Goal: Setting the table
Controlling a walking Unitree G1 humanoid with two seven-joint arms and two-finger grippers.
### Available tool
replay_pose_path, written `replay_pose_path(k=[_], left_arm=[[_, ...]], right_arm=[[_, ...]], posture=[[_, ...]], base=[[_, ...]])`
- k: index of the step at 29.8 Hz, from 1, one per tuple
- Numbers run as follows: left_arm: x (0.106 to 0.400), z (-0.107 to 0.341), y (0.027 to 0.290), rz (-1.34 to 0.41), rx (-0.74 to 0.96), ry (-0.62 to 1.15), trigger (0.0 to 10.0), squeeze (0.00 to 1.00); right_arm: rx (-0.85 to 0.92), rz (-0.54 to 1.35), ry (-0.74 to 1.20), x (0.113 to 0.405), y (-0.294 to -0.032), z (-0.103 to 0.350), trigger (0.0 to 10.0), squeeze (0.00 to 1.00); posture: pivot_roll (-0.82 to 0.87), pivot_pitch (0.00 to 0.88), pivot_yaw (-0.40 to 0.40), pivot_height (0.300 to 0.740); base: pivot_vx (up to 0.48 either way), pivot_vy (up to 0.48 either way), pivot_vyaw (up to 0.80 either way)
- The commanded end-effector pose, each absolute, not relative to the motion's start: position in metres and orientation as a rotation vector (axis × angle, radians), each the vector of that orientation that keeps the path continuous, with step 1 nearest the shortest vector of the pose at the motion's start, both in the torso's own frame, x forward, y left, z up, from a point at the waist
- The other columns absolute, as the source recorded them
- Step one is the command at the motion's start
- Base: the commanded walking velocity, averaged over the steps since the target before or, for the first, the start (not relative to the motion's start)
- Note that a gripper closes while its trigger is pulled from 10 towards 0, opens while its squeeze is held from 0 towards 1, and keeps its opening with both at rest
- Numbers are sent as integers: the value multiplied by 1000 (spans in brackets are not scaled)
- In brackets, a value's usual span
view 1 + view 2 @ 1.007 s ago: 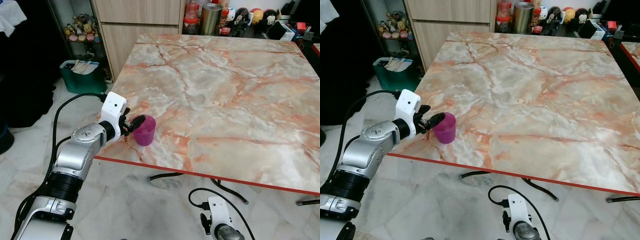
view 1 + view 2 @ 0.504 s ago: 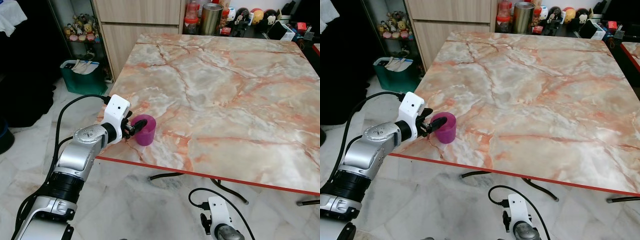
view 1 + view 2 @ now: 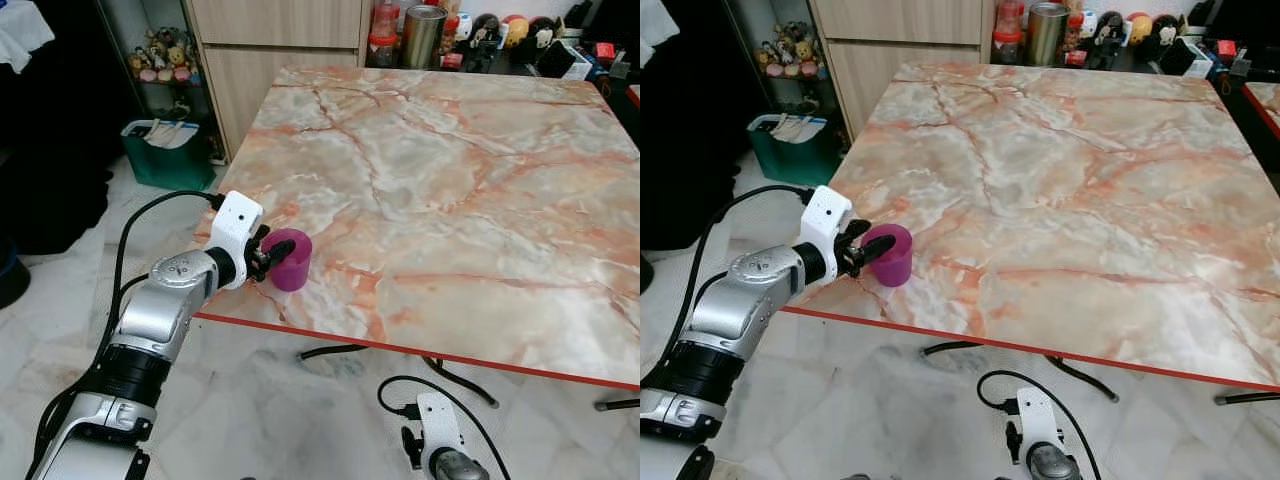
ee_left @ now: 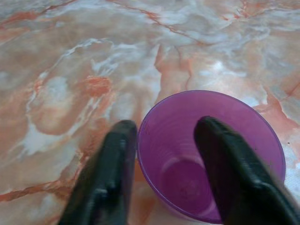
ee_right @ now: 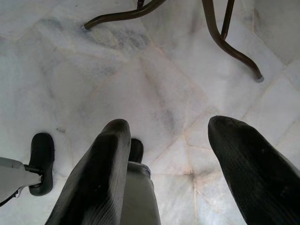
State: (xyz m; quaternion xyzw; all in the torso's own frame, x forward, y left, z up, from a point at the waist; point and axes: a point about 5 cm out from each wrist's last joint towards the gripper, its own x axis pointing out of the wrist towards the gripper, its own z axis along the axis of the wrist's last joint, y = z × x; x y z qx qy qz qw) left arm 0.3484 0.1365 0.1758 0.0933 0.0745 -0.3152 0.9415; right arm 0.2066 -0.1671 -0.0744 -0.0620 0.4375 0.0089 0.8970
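A purple plastic cup [image 3: 291,265] stands upright on the marble table [image 3: 450,180], near its front left corner. My left gripper [image 3: 279,246] is at the cup's rim, open. In the left wrist view one finger [image 4: 110,173] is outside the cup wall and the other finger [image 4: 229,168] reaches down inside the cup [image 4: 187,185]. The inner finger stands apart from the wall. My right gripper [image 5: 171,125] hangs low below the table's front edge, open over the floor.
The table's red front edge [image 3: 400,349] runs just in front of the cup. Bottles, a metal canister [image 3: 424,36] and toys line the far side. A green bin [image 3: 166,150] and a cabinet stand to the left. Dark table legs [image 5: 220,37] cross the marble floor.
My left wrist has edged a little closer to the cup. The cup stays in the same spot on the table.
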Motion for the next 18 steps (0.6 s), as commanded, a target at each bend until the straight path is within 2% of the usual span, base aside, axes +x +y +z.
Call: replay_pose_path(k=[1,6,18], left_arm=[[347,171,137,-651,209,184,1255,0],[346,171,136,-655,211,183,863,0],[345,170,136,-667,220,187,784,0]], right_arm=[[-120,6,916,203,-167,-76,10000,0],[-119,6,916,203,-167,-76,10000,0],[-118,7,915,203,-167,-76,10000,0]], posture=[[140,117,15,715],[139,118,15,715],[140,118,16,715]], base=[[0,0,0],[0,0,0],[0,0,0]])
